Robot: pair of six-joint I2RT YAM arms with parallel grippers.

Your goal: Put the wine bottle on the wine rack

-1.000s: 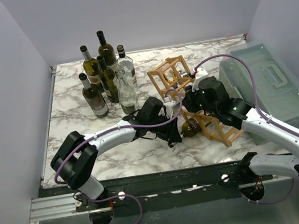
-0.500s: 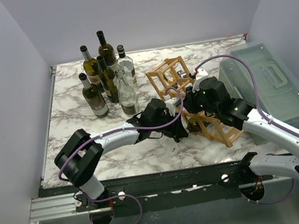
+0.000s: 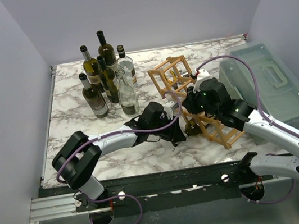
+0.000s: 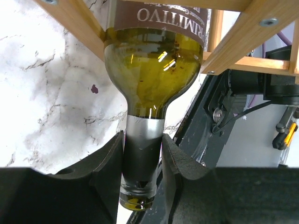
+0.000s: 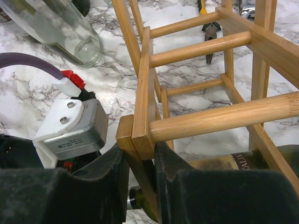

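The light wooden wine rack [image 3: 173,77] lies across the middle of the marble table. An olive-green wine bottle [image 4: 150,65] lies inside one of its lower cells, neck pointing out toward my left arm. My left gripper [image 3: 177,136] is shut on the bottle's neck [image 4: 143,154], which shows in the left wrist view between the pads. My right gripper [image 3: 196,103] is shut on a corner post of the rack [image 5: 142,116]. The bottle's label [image 5: 229,163] shows below that post in the right wrist view.
Several upright bottles [image 3: 104,79] stand at the back left. A clear bottle [image 5: 60,28] is close to the rack. A translucent grey-green lidded box [image 3: 267,85] sits at the right. Pliers [image 5: 208,25] lie beyond the rack.
My left gripper has pushed the bottle right, deeper into the rack cell. The rack has shifted slightly under my right gripper's hold.
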